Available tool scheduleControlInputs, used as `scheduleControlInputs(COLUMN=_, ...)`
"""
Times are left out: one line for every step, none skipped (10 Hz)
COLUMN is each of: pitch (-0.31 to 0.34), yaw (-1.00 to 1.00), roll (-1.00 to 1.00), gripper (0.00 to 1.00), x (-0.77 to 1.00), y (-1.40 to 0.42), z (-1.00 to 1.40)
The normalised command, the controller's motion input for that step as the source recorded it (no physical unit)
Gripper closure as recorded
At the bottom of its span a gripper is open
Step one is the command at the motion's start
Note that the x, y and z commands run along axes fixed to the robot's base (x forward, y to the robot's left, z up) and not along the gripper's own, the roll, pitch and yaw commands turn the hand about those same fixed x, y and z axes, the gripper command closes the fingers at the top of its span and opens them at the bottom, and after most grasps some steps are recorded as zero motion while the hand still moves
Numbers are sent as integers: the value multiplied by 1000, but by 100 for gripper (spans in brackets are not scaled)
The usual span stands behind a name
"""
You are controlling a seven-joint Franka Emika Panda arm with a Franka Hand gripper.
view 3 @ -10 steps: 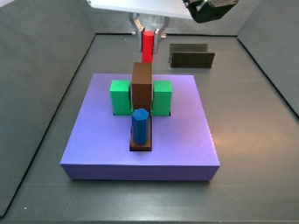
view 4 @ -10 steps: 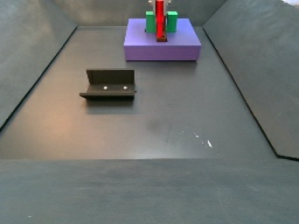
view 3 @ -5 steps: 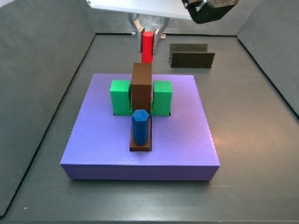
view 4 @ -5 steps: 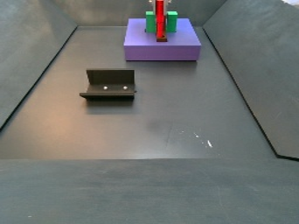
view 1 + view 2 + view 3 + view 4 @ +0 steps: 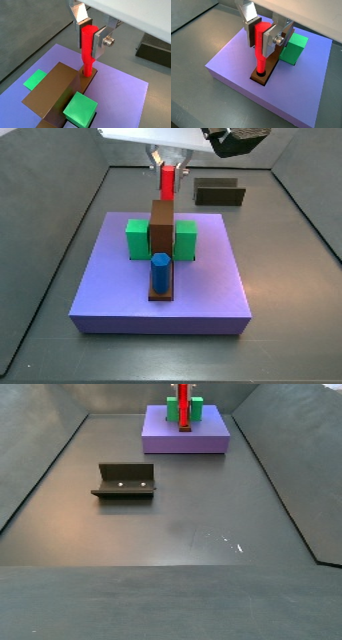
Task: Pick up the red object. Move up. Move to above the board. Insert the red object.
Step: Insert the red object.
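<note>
My gripper is shut on the red object, a thin upright stick clamped at its upper part. In the other wrist view the gripper holds the red object with its lower end at a dark hole in the brown strip on the lavender board. In a side view the gripper hangs over the board's far end, and the red object stands behind the tall brown block. The red object also shows over the board.
Two green blocks flank the brown block. A blue cylinder stands on the strip's near end. The fixture stands on the dark floor apart from the board, and also shows in a side view. Grey walls ring the floor.
The gripper with the red object has shifted very slightly over the board's far end. Nothing else has moved.
</note>
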Motion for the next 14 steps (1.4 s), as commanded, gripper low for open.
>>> scheduleControlInputs(pitch=83, yaw=0, roll=0, gripper=100, x=46, y=171, z=-137)
scheduleControlInputs(pitch=71, yaw=0, roll=-9, gripper=100, x=54, y=111, z=-143)
scheduleControlInputs(pitch=26, yaw=0, roll=-46, gripper=100, x=106, y=71, z=-203)
scheduleControlInputs(pitch=0, yaw=-106, roll=-87, gripper=100, x=0, y=51, z=-200)
scheduleControlInputs(pitch=9, yaw=-83, roll=-89, gripper=100, x=0, y=140, z=-117)
scheduleControlInputs(pitch=16, yaw=-31, roll=-69, gripper=100, x=0, y=203, z=-74)
scheduleControlInputs(pitch=0, yaw=-57, roll=-97, gripper=100, x=0, y=266, z=-63)
scheduleControlInputs(pitch=0, yaw=-40, roll=-114, gripper=100, x=0, y=291, z=-71)
scheduleControlInputs(pitch=0, yaw=-46, roll=-104, gripper=100, x=-3, y=263, z=-49)
scheduleControlInputs(pitch=0, yaw=-69, roll=-103, gripper=100, x=-3, y=171, z=-66)
scheduleControlInputs(pitch=0, yaw=-94, roll=-49, gripper=100, x=0, y=23, z=-71)
scheduleControlInputs(pitch=0, yaw=-17, roll=130, gripper=100, x=-3, y=-43, z=-80)
scheduleControlInputs(pitch=37, yaw=0, roll=290, gripper=100, x=6, y=-251, z=0)
scheduleControlInputs(pitch=44, yaw=0, roll=296, gripper=100, x=51, y=-223, z=0)
